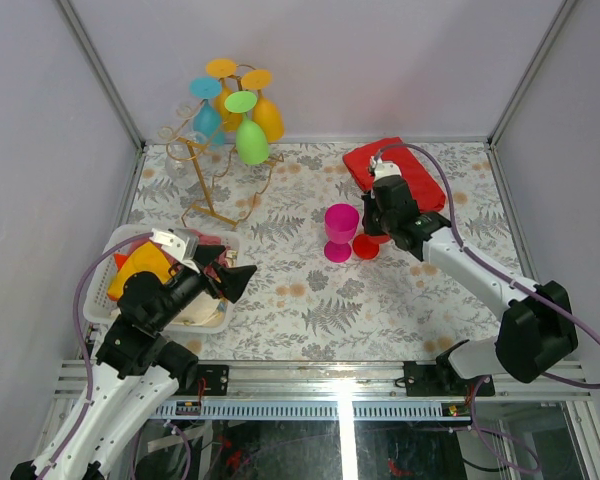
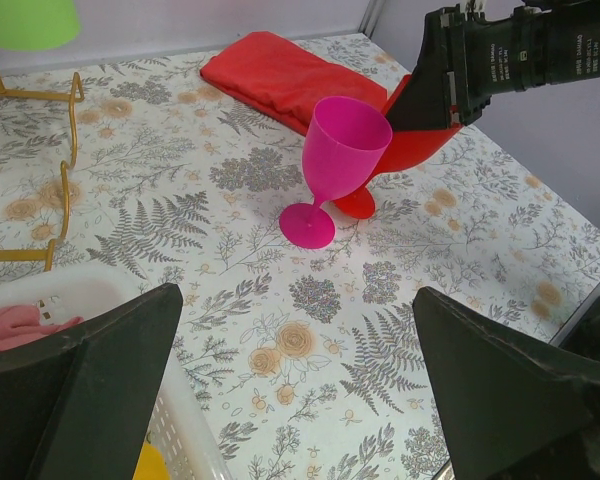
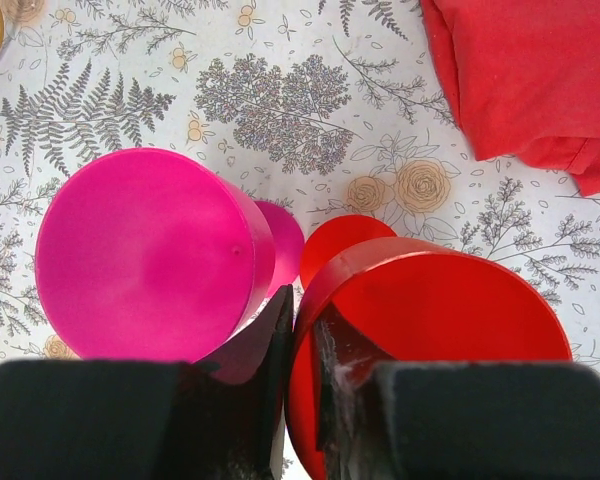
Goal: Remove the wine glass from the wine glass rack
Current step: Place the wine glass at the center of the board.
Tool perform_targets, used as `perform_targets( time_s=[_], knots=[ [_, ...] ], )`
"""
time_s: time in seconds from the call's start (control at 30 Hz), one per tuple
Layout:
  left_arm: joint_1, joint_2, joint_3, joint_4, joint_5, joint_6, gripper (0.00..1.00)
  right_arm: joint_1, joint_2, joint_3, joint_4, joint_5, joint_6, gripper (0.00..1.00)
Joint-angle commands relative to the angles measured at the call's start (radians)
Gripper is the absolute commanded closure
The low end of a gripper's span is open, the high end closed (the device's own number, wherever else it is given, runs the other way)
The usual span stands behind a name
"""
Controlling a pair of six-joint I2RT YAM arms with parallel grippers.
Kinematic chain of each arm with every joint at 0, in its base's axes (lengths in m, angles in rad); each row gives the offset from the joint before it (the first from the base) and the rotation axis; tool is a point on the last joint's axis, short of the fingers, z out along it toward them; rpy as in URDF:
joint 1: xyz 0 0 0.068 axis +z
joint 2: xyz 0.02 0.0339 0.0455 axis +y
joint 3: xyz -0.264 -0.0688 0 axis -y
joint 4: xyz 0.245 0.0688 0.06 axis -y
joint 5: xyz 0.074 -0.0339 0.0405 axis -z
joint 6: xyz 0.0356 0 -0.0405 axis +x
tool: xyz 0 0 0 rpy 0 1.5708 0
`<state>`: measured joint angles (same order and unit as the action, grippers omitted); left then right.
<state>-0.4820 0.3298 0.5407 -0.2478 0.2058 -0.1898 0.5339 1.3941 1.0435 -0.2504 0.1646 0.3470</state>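
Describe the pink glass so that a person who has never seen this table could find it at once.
On the flowered table, look near the middle, left of the red cloth. Two glasses stand there side by side; the pink glass is the left one. It stands upright and free, while the red glass has the right gripper on its rim.

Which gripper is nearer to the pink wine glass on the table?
Right. The right gripper is just beside the pink wine glass, pinching the red glass next to it; the left gripper hangs far off, over the white basket.
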Motion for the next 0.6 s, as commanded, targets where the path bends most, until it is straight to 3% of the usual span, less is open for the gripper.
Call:
perform_targets(
  time_s=[0.0,0.37,0.57],
  knots=[
    [0.0,0.0,0.001,0.001,0.011,0.007,0.0,-0.005,0.008,0.063,-0.01,0.013,-0.028,0.82],
    [0.0,0.011,0.001,-0.002,0.018,0.01,0.0,-0.005,0.069,0.118,-0.081,0.04,-0.036,0.81],
    [0.0,0.012,0.002,-0.004,0.017,0.011,0.0,-0.005,0.074,0.121,-0.071,0.002,-0.031,0.72]
  ],
)
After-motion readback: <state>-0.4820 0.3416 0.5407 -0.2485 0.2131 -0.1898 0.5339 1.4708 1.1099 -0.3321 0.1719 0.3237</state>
